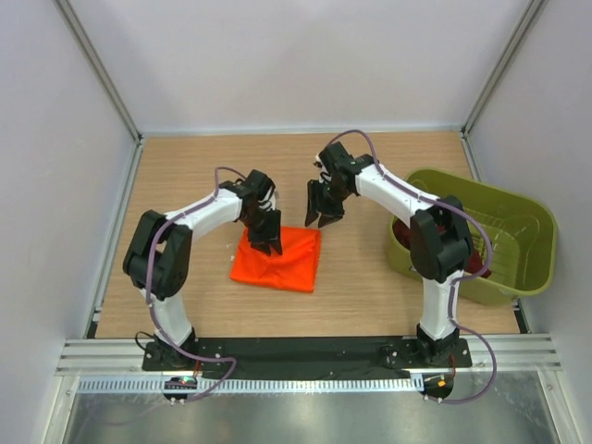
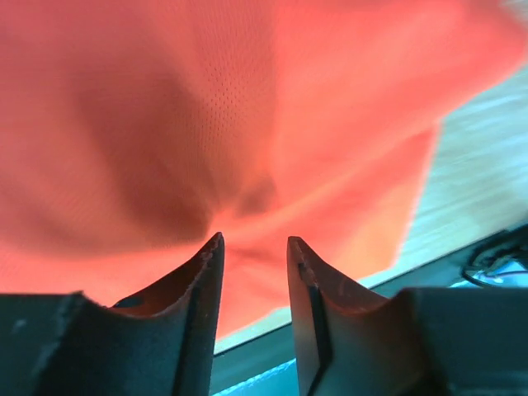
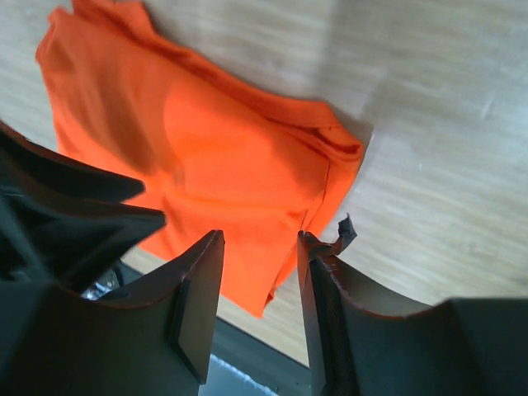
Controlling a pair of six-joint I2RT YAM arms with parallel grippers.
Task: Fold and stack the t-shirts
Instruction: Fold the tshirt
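Two robot arms rise from the near edge of a wooden counter (image 1: 370, 287). Just beyond them, near the middle, a bright orange t-shirt (image 1: 289, 264) lies folded into a rough square on the counter. The left jaws hover over its middle, toward the far side, slightly parted and released, with bunched orange cloth just past their tips but nothing between them. The right jaws hang a little farther back, above the shirt's far right corner, also parted and empty. At the right side stands an olive-green tub (image 1: 527, 231). A dark maroon t-shirt (image 1: 478, 266) lies inside it, partly hidden by the right arm.
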